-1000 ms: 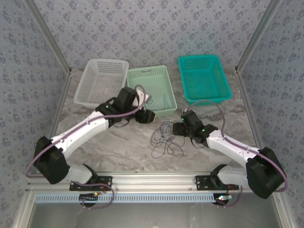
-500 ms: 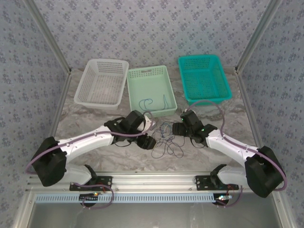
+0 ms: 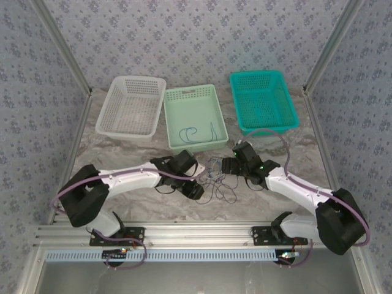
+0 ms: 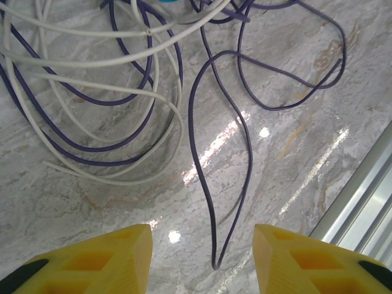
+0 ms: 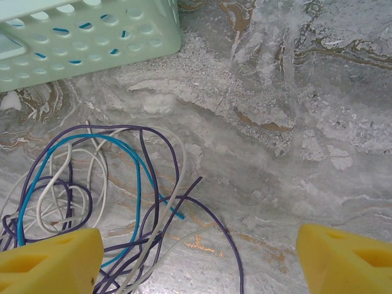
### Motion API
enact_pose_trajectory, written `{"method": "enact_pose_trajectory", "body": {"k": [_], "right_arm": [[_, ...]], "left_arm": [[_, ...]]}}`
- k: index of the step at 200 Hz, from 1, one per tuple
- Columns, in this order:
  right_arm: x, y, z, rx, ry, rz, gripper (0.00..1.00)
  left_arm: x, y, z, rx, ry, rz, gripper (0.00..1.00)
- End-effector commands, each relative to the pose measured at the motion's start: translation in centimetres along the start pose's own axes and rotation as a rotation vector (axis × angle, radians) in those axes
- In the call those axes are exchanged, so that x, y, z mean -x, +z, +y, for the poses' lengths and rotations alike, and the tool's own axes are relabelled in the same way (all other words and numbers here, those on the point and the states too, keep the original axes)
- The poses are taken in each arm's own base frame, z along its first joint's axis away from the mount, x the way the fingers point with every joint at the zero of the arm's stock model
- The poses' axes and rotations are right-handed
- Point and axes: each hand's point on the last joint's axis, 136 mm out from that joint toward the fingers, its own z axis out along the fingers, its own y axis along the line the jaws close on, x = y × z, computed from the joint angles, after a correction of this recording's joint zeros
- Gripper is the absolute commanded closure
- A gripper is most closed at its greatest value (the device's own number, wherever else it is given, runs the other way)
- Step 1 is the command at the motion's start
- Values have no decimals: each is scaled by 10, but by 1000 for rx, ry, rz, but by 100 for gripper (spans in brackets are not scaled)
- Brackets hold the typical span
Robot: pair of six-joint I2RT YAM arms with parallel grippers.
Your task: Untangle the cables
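Both jaws gape, gripping nothing, flanking the tangled cables near the pale green basket.

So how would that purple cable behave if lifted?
Probably floppy: the purple cable lies in loose curves on the table. Likely light, being so thin. It may drag the white cable along, since they cross.

thin cables, purple, white, blue, tangled
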Motion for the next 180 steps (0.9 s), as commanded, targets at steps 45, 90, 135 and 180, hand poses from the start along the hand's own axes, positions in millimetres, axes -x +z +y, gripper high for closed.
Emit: {"method": "enact_pose_trajectory", "body": {"k": [45,90,135,180], "right_arm": [[6,-4,0,-16,11,-14,13],[7,-3,2,-10,20,-18,12],[5,0,8,22,35,-24,9],[-1,9,15,33,41,-7,8]], "left_arm": [[6,14,-12,-37,26,33,69],[9,10,-11,-20,26,15,92],[16,1,-11,-4,35,-22,100],[29,-18,-18,2,66,-79,100]]}}
